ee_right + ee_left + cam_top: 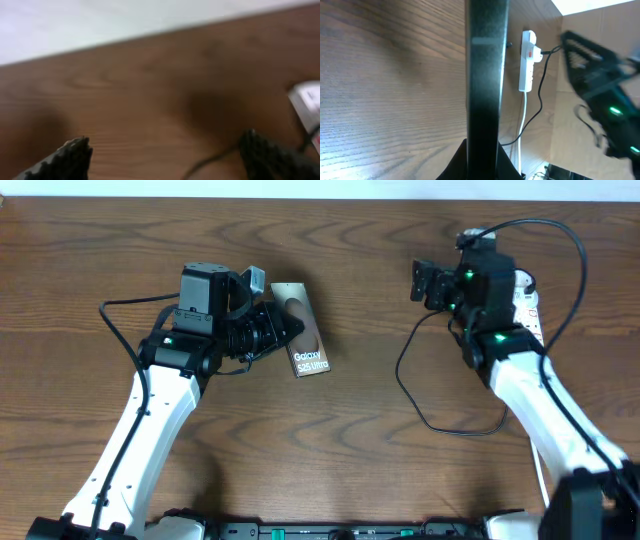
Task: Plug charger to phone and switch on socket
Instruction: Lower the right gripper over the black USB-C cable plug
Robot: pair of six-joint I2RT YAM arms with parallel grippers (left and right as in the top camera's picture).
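Note:
The phone (308, 340), gold-faced with white text, sits left of centre with my left gripper (288, 326) shut on its left edge. In the left wrist view the phone (486, 75) is a dark slab seen edge-on between the fingers. The white socket (528, 302) lies at the far right, mostly under my right arm, and it also shows as the socket (527, 60) in the left wrist view. The charger cable (420, 405) loops across the table from there. My right gripper (425, 282) hovers open left of the socket, its fingers (70, 157) wide apart over bare wood with nothing between them. A socket corner (307, 100) shows at the right edge.
The socket's white cord (522, 120) runs toward the table's near edge beside the thin black cable (540, 97). A thick black robot cable (570, 240) arcs over the right arm. A pale wall (125, 20) lies beyond the table's far edge.

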